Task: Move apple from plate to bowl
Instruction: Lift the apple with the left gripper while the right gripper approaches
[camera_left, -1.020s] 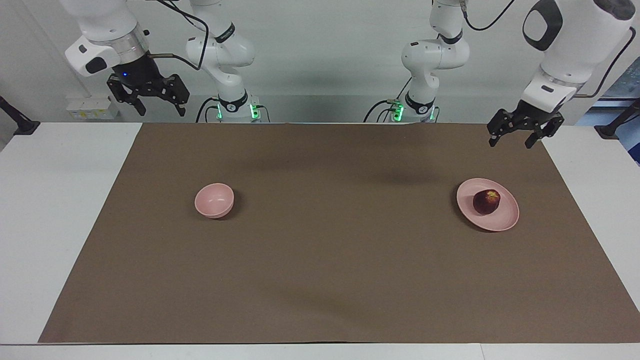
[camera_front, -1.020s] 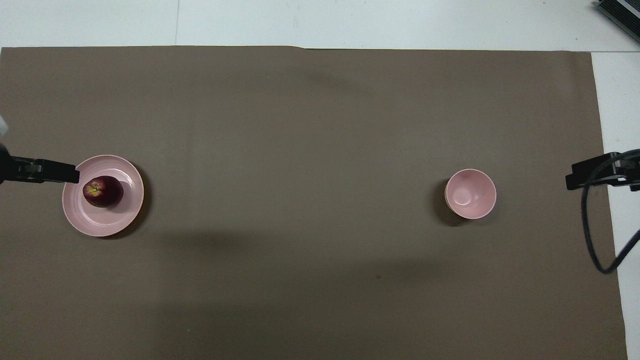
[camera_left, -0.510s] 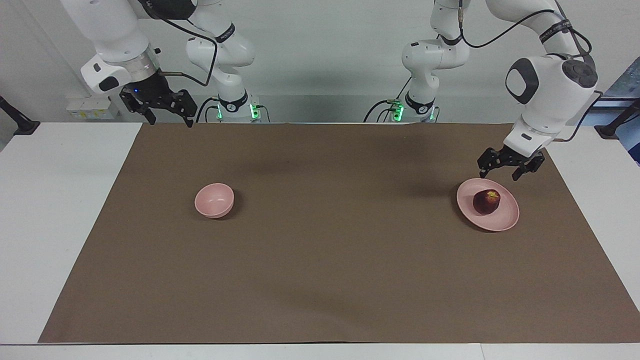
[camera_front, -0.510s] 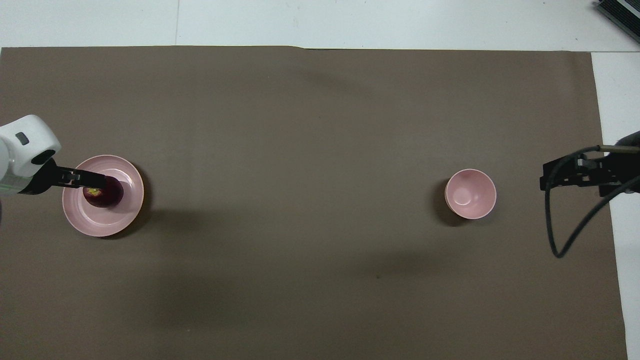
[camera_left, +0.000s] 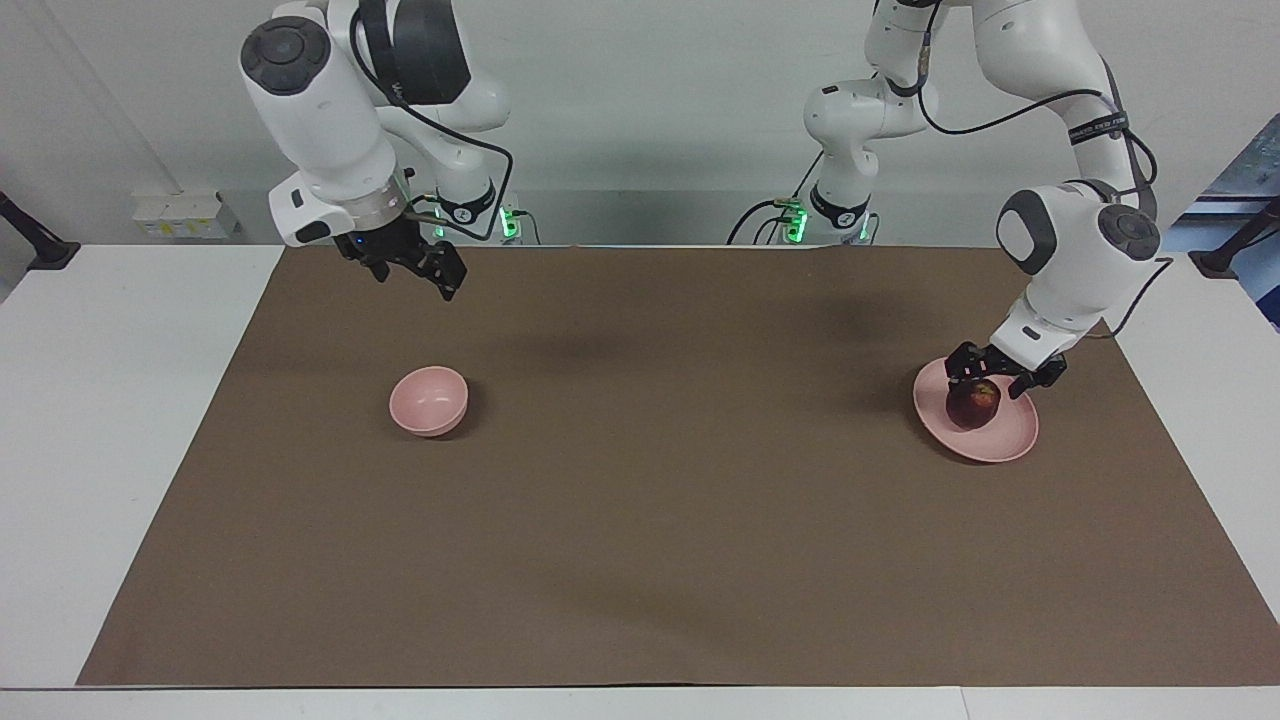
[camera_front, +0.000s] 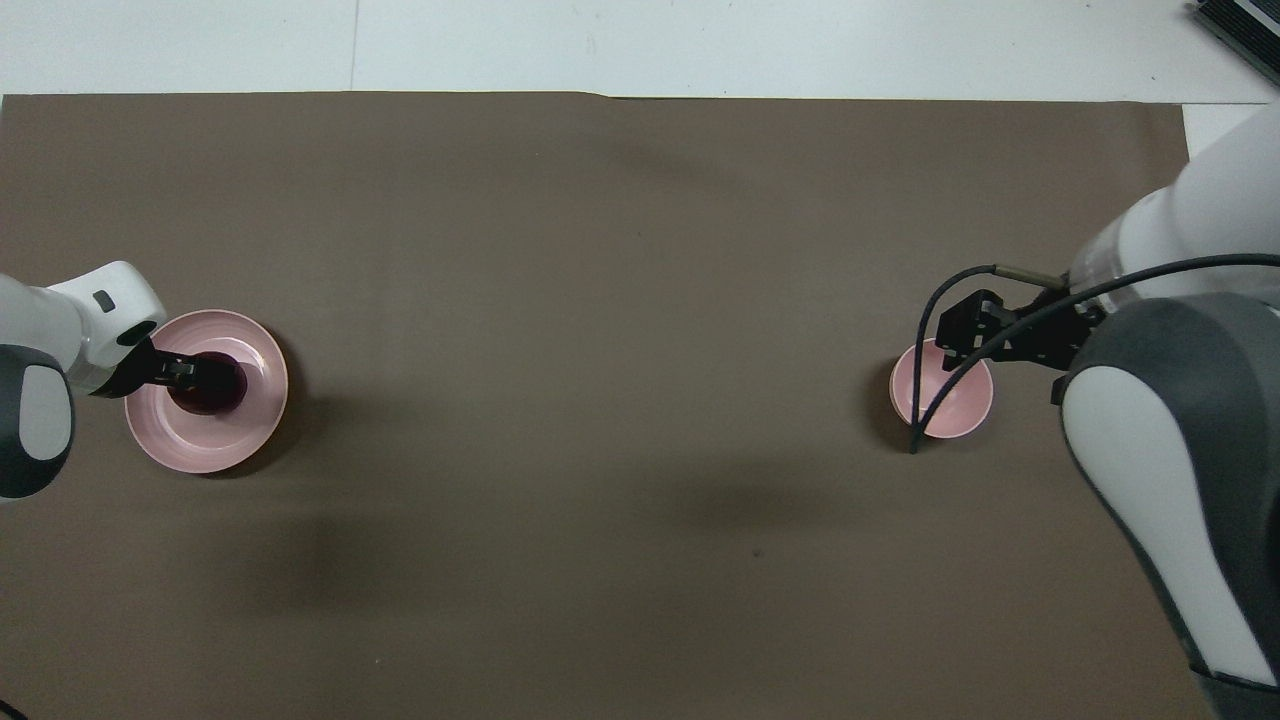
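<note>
- One apple (camera_left: 974, 404), dark red, sits on the one pale pink plate (camera_left: 1010, 436) toward the left arm's end of the table.
- One pale pink bowl (camera_left: 429, 400) stands on the brown mat (camera_left: 640, 520), well apart from the plate, toward the right arm's end.
- Two grippers: the left gripper (camera_left: 1002, 372) is down at the apple, fingers spread wide on either side of its top; whether they touch it I cannot tell.
- The right gripper (camera_left: 420, 266) hangs in the air with its fingers apart, holding nothing.
- Dark bands on the arms carry lettering I cannot read.
</note>
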